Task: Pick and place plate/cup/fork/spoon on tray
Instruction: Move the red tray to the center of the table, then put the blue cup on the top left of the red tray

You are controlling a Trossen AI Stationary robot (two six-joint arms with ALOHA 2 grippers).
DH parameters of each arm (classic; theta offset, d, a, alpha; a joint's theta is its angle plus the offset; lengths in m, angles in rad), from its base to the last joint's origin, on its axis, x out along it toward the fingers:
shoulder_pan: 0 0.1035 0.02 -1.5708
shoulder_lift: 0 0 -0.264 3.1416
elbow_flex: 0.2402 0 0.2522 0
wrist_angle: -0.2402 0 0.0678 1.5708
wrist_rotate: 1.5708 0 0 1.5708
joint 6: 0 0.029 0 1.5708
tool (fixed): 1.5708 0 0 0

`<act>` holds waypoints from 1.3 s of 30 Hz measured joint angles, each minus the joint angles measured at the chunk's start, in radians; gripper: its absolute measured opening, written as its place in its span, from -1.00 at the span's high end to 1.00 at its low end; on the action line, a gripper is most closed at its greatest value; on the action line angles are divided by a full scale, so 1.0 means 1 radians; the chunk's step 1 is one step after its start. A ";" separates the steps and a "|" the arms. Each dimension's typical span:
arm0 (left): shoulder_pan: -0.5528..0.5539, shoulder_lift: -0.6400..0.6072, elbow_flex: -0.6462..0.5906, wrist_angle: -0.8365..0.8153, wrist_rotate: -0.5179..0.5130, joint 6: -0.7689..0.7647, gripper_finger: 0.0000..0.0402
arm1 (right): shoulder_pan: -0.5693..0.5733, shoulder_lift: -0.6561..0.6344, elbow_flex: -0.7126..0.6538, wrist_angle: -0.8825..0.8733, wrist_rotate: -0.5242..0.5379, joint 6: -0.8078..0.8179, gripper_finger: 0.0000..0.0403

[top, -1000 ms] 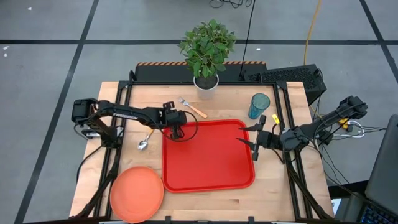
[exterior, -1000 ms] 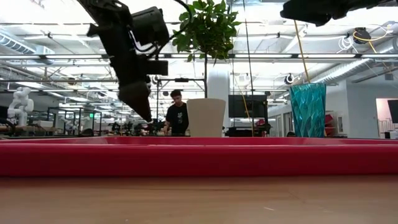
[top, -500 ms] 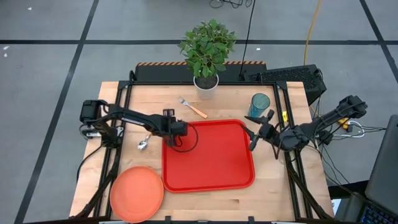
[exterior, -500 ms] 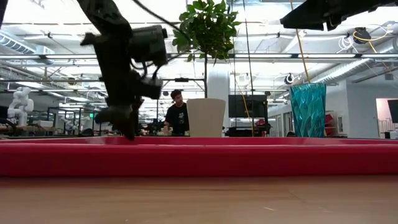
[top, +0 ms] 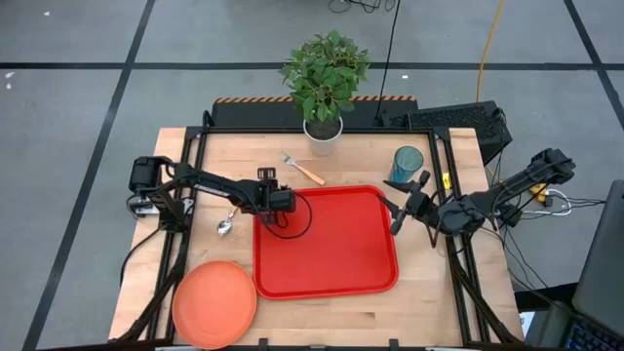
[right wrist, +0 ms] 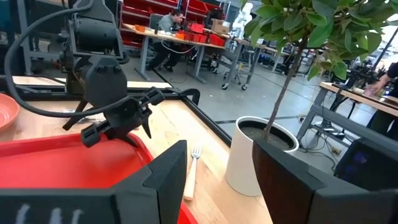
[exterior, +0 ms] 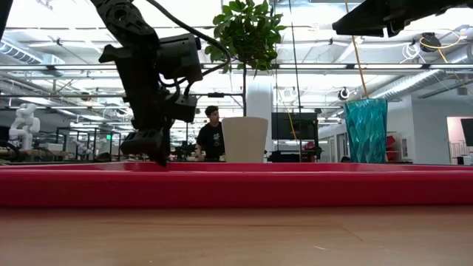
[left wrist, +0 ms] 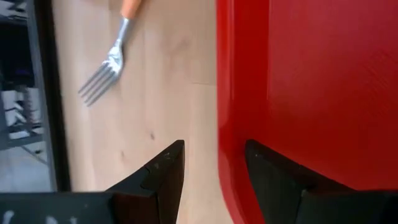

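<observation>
Tray (top: 331, 249) bare, nothing placed | plate (top: 214, 302), cup (top: 407, 165), fork (top: 301, 169), spoon (top: 228, 219) on tabletop | left pincer (top: 280, 201) part open astride tray rim | right pincer (top: 404, 205) part open, empty

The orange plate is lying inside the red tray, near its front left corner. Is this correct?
Not quite. The high view shows the plate lying on the wooden table, outside the tray, beside its front left corner; nothing lies in the tray.

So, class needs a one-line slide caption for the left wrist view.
Left gripper open astride the red tray rim, fork lying on the wooden table beyond.
</observation>
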 joint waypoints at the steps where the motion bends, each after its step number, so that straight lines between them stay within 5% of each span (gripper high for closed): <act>1: 0.002 0.000 0.000 0.008 -0.004 0.007 0.14 | 0.000 0.000 0.000 0.000 0.000 0.000 0.12; 26: 0.025 -0.037 0.000 0.218 0.020 0.058 0.14 | 0.000 0.000 0.000 0.032 0.022 -0.042 0.12; 31: 0.015 -0.161 0.000 0.317 0.135 0.058 0.14 | 0.000 -0.001 0.034 0.139 0.197 -0.209 0.12; 39: 0.034 -0.336 0.003 0.678 0.502 0.159 0.14 | -0.021 0.052 0.373 -0.274 0.283 -0.185 0.12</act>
